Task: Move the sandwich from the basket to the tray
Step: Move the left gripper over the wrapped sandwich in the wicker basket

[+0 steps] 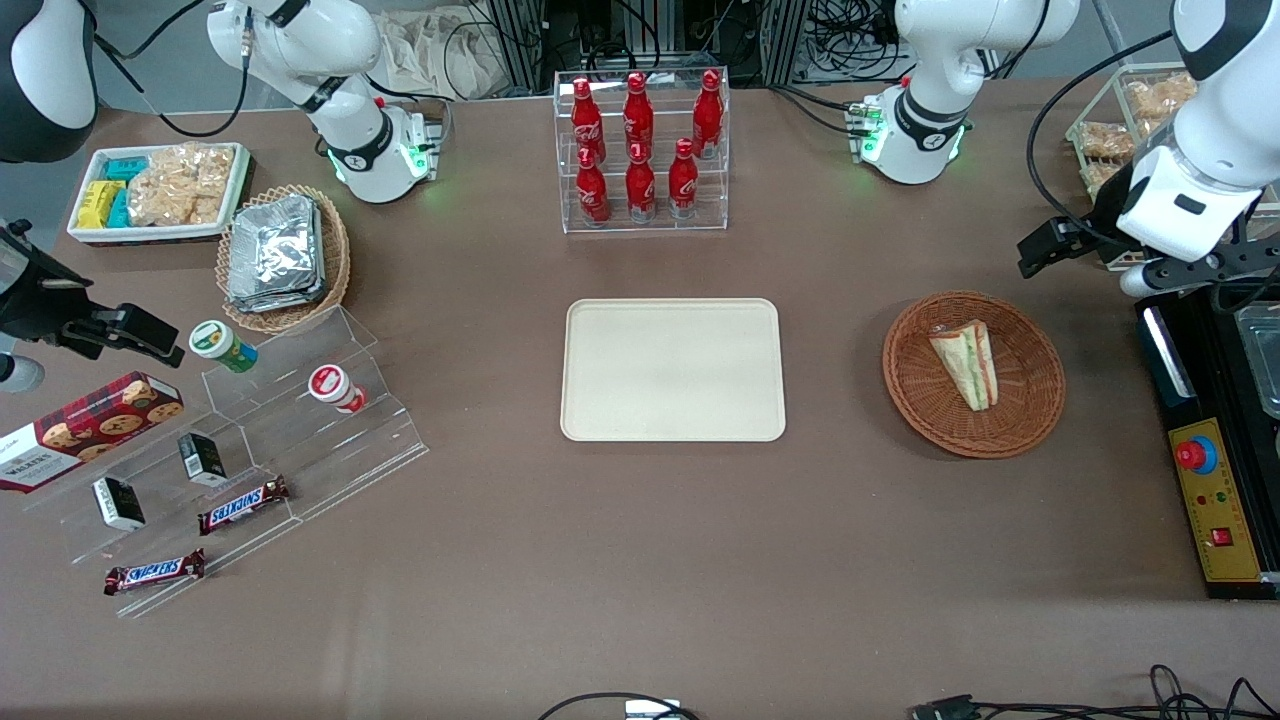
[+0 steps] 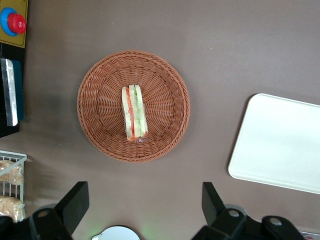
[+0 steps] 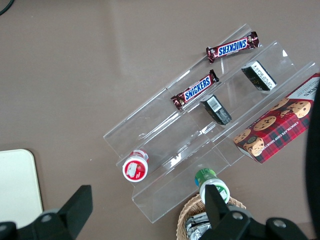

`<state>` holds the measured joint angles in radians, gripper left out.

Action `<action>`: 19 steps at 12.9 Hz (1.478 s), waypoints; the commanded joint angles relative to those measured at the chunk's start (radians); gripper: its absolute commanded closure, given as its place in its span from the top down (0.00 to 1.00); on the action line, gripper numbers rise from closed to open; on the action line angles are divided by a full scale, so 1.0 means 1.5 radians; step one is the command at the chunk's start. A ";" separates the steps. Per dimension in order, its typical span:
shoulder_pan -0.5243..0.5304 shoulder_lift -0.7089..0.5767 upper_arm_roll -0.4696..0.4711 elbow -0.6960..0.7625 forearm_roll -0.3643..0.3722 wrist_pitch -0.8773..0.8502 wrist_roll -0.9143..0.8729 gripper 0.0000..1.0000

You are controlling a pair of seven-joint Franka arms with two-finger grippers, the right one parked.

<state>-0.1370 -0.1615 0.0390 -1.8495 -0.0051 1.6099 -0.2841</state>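
The sandwich [image 1: 967, 362], a wrapped wedge with white bread and green and orange-red filling, lies in the round reddish-brown wicker basket [image 1: 1030, 405] toward the working arm's end of the table. The cream-beige tray [image 1: 672, 370] lies bare at the table's middle, beside the basket. My gripper [image 1: 1048, 250] hangs high above the table, farther from the front camera than the basket, open and holding nothing. In the left wrist view the sandwich [image 2: 134, 119] sits mid-basket [image 2: 100, 115], apart from my gripper [image 2: 142, 202], with the tray's [image 2: 280, 145] end beside it.
A clear rack of red bottles [image 1: 640, 150] stands farther back than the tray. A black control box with a red button [image 1: 1210, 480] sits beside the basket. A tan basket of foil packets [image 1: 285, 255], a white snack bin [image 1: 160, 190] and an acrylic snack stand [image 1: 250, 440] lie toward the parked arm's end.
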 commanded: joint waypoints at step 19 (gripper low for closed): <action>0.040 0.084 0.027 -0.445 0.004 0.535 -0.101 1.00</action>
<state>-0.0982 -0.0967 0.0824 -2.4869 -0.0047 2.3128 -0.4225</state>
